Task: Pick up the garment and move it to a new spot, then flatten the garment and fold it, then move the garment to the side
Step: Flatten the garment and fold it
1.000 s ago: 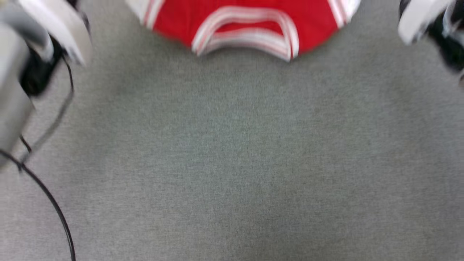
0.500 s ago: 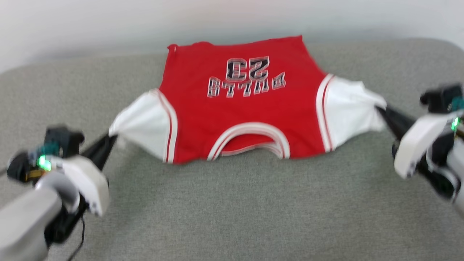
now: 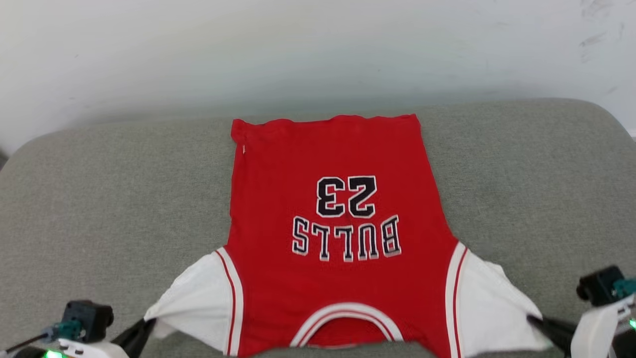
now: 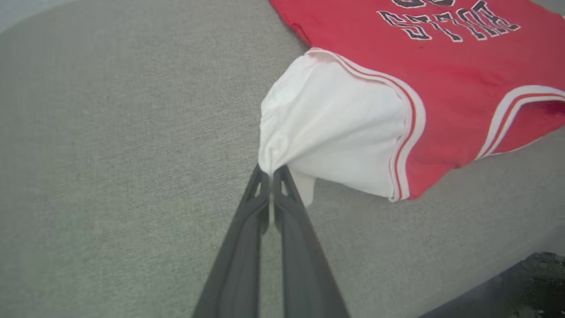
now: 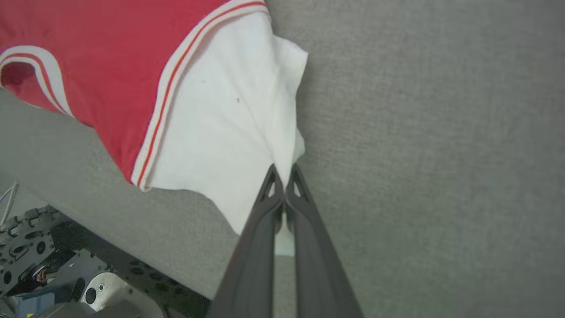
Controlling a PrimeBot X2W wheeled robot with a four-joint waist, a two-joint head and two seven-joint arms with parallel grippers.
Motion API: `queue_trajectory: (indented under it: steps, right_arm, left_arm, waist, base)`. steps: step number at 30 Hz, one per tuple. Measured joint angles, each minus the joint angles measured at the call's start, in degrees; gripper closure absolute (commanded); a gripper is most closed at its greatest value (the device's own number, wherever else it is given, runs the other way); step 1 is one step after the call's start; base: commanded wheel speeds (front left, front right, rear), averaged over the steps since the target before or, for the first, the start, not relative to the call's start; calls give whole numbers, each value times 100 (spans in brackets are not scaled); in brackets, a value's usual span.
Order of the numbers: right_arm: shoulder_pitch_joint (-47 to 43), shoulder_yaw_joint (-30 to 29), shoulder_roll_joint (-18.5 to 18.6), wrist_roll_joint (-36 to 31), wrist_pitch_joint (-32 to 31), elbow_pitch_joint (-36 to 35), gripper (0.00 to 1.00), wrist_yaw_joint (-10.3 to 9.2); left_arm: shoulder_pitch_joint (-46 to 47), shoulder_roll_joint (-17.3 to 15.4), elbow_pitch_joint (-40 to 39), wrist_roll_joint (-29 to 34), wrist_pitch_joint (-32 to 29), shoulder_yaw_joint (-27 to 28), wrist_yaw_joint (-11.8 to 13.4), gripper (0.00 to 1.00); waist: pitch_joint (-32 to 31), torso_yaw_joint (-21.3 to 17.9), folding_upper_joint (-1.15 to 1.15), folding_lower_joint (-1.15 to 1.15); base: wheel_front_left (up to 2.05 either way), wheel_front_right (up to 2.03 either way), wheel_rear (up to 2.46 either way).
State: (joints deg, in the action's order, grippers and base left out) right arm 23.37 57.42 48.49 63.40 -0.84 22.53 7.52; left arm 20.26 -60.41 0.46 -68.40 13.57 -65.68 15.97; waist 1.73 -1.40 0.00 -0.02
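Your left end effector (image 4: 270,173) is clenched on one white sleeve of the red "BULLS 23" jersey shirt (image 3: 338,209), and your right end effector (image 5: 283,171) on the other. The shirt's spread between them on the grey fabric surface (image 3: 99,199), collar partly cut off.

We are looking down on a wide surface (image 3: 99,199) covered in grey-green woven fabric, and its far corners are rounding off softly. Right behind its far edge a pale, off-white wall (image 3: 198,49) is rising. We are seeing a few faint dark scuff marks (image 3: 594,35) on the wall at the upper right. Soft, even light is falling across the fabric, and the wall is dimming slightly towards its foot.
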Motion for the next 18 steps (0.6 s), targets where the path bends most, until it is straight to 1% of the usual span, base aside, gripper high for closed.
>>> queue_trajectory:
  steps: [2,5,9,10,11,14,18]
  right_arm:
    - [-285,44,169,18,-207,-252,100,0]
    - [-676,8,403,221,-499,-495,100,0]
    - [-824,-250,497,224,-639,-654,100,0]
    - [-822,-379,494,209,-625,-639,53,0]
    - [-809,-493,495,201,-627,-639,0,-1]
    - [-666,-893,501,78,-592,-766,0,-1]
    - [-38,-1607,586,-277,-567,-1000,0,-1]
  left_arm:
    - [-153,-32,-135,-98,9,-34,48,100]
    - [-272,-13,-248,-82,23,-92,136,100]
    - [-329,179,-260,-56,51,-92,197,100]
    - [-327,218,-260,-14,56,-91,216,100]
    - [-321,252,-259,21,57,-91,216,100]
    - [-234,355,-292,149,74,-87,216,100]
    - [-101,403,-389,343,82,-24,276,100]
  waist:
    - [10,12,0,0]
    - [50,54,0,0]
    - [172,89,0,1]
    - [208,98,0,1]
    - [243,109,0,1]
    - [363,138,0,1]
    - [569,163,0,2]
  base:
    - [0,0,0]
    - [0,0,0]
    - [0,0,0]
    - [0,0,0]
    - [0,0,0]
    - [0,0,0]
    - [0,0,0]
